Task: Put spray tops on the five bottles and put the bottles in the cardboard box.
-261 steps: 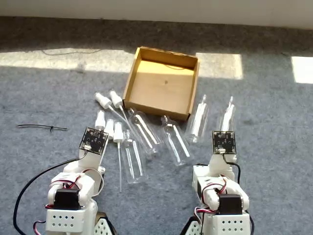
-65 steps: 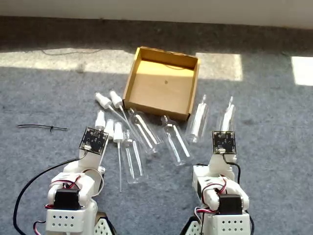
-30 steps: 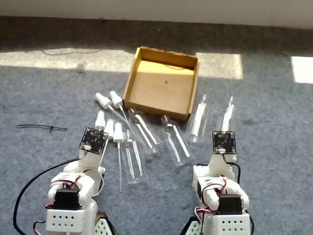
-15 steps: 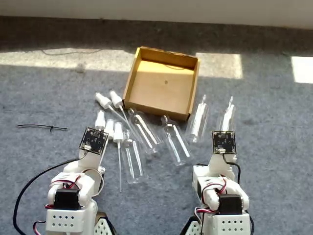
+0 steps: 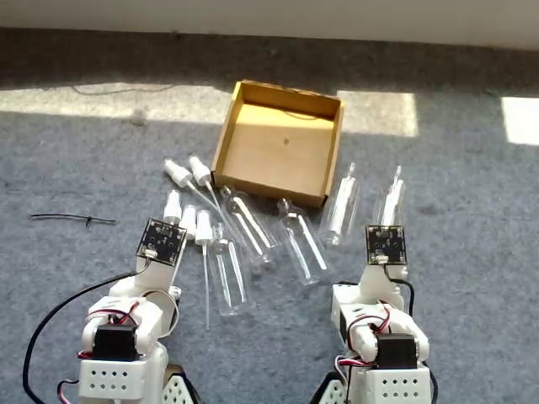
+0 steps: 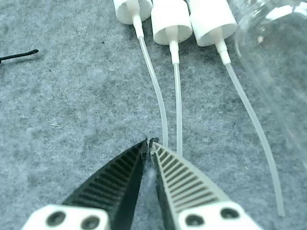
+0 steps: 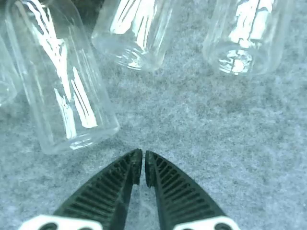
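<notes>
The cardboard box (image 5: 280,143) sat open-topped on the grey carpeted surface (image 5: 472,252), on the far side from the two arms. Nothing could be made out inside it. The five clear bottles (image 5: 303,240) lay on their sides outside the box, on its near side. Three fanned out between the arms and two lay ahead of the right arm. The two on the right ended in a thin pale tip at the far end, but whether that was a fitted top could not be told.

Five white spray tops (image 5: 200,171) lay loose on the surface. Two were near the box's left near corner and three were grouped just ahead of the left arm, beside a bottle.

In the left wrist view, the left tool (image 6: 148,143) was closed tip to tip and held nothing. Its tips were just beside the free ends of two dip tubes (image 6: 162,110). Three tops lay side by side beyond it, with their tubes trailing back toward it.

In the right wrist view, the right tool (image 7: 139,160) was closed and held nothing. It was low over bare carpet, near the base of the nearest bottle (image 7: 62,81). Two more bottle bases lay farther off.

A black cable tie (image 5: 72,220) lay well to the left of the tops.
</notes>
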